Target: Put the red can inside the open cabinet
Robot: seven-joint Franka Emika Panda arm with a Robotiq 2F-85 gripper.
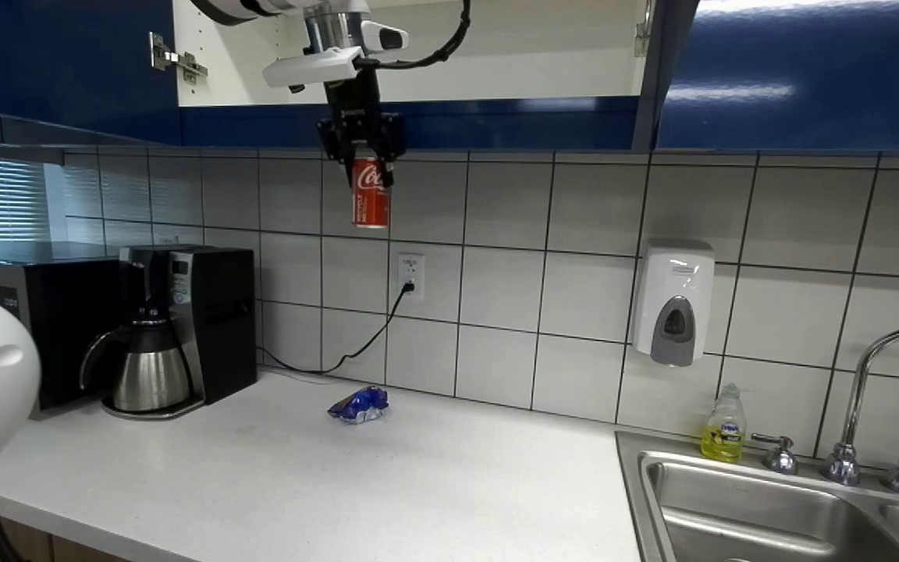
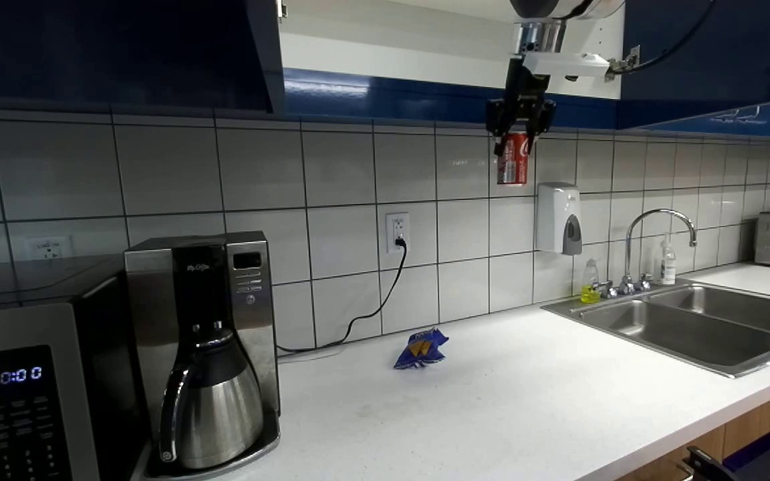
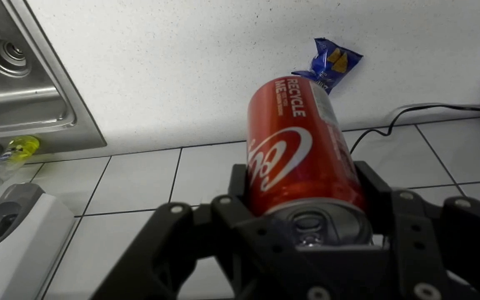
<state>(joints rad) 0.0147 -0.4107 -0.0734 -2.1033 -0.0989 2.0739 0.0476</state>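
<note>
Red Coca-Cola can (image 1: 371,197): upright, above the counter (image 1: 496,476), on the near side of the open cabinet (image 1: 527,62) in both exterior views and lower than its blue bottom rail (image 1: 512,119); not inside yet.
Gripper (image 1: 371,176): clamped on the can, its fingers (image 3: 238,183) against either side just under the lid (image 3: 344,223).
Can's weight: I can't tell full from drained; I'd move it as though full.
Can's wall: likely thin aluminium, smooth and slick, so a hard squeeze mid-body might dent it; I'd take hold high up, where the rim stiffens it, which is about where I have it.
Can's base: free below the fingers, so I'd expect to raise it past the rail and set it down flat.
Can's lettering: part of the white Coca-Cola script and "RECYCLE ME"; the finer print is beyond my feed.
Chip bag (image 2: 422,349): blue and crumpled, near the far tiled wall (image 1: 496,363), golden chips pictured; its name I can't make out.
Coffee maker (image 2: 200,287): left, marked "Mr. Coffee".
Microwave (image 2: 66,361): left of that, display reading 0:00.
Dish soap bottle (image 1: 723,428): right, on the far rim of the sink (image 1: 640,499); the label looks like Dawn.
</note>
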